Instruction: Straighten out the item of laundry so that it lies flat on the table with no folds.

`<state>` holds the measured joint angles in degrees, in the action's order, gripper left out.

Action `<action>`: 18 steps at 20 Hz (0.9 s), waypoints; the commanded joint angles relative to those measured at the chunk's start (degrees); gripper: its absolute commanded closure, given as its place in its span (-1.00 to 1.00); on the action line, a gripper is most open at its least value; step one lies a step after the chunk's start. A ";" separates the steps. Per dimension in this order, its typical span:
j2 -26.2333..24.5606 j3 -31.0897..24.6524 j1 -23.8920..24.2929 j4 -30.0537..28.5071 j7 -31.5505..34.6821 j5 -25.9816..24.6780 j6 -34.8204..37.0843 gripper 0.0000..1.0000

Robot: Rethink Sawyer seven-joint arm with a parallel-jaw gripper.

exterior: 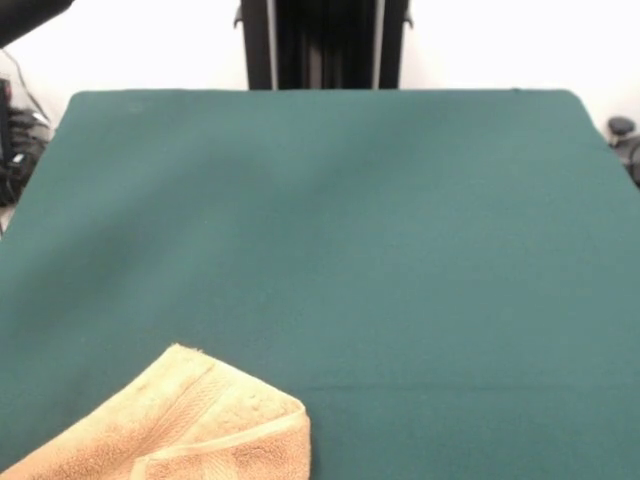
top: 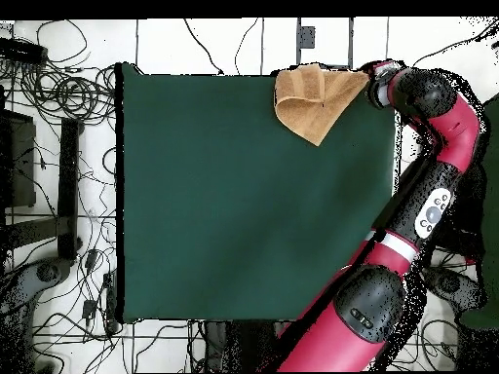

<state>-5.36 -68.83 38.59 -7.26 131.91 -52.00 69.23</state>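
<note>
Table: large rectangular table with a dark teal-green felt-like top (exterior: 340, 230), filling most of the frame.
Towel: small golden-tan terry-cloth hand towel (exterior: 180, 425), at about 7 o'clock on the table, cut off by the lower edge of the frame.
Towel state: folded over on itself; one corner points toward 12 o'clock; a woven band stripe runs along the folded hem.
Upright: black vertical column (exterior: 325, 45), at 12 o'clock behind the table's far edge.
Backdrop: white wall (exterior: 150, 45).
Clutter: dark cables and equipment (exterior: 20, 140), at 10 o'clock beside the table.

Robotics lab: red arm (top: 429, 195) stood by green felt table (top: 244, 214), cables (top: 58, 97) sprawled over white tiled floor (equipment racks alongside).
</note>
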 commanded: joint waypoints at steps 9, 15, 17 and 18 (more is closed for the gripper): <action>-8.06 -10.99 -0.12 -8.77 -1.57 12.15 3.20 -1.00; -8.14 -11.56 -0.62 -10.88 8.70 21.04 6.49 -1.00; -7.54 -10.56 -0.88 -11.55 10.82 23.16 6.70 -1.00; -7.23 -9.96 -1.00 -11.79 11.35 23.90 6.73 -1.00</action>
<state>-10.57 -75.81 40.42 -9.90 131.91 -33.18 69.21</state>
